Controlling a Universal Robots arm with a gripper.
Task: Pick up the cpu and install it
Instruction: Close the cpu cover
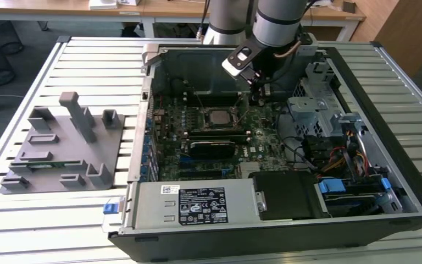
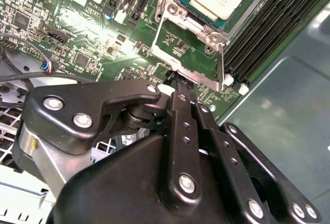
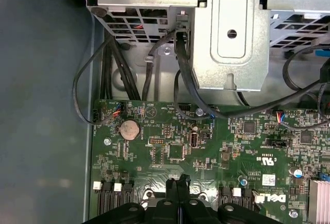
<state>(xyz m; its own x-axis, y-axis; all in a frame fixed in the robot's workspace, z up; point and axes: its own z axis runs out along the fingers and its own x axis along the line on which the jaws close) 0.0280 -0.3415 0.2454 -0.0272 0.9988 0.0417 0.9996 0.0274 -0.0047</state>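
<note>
**Cpu in its socket, claw clenched beside it**

In the exterior view, an open computer case [image 1: 284, 236] lies on a slatted table [image 1: 94, 60]. The cpu [image 1: 217, 116] sits flat in the middle of the green motherboard [image 1: 167, 137]. The gripper [image 1: 257, 100] hangs just beside the cpu, towards the exterior view's right. A grey tray [image 1: 64, 148] lies on the table close beside the case, with a green memory stick [image 1: 50, 163] in it.

In the second wrist view, the claw's fingers are clenched together with nothing visible between them. Their tips are at the edge of a silver metal frame [image 2: 198, 77], which lies between them and the cpu. Black memory slots [image 2: 268, 33] run alongside.

In the first wrist view, the shut fingertips [image 3: 172, 185] point down at the board. A coin battery [image 3: 129, 129] and black cables [image 3: 183, 64] lie near a metal drive cage [image 3: 232, 38].
</note>
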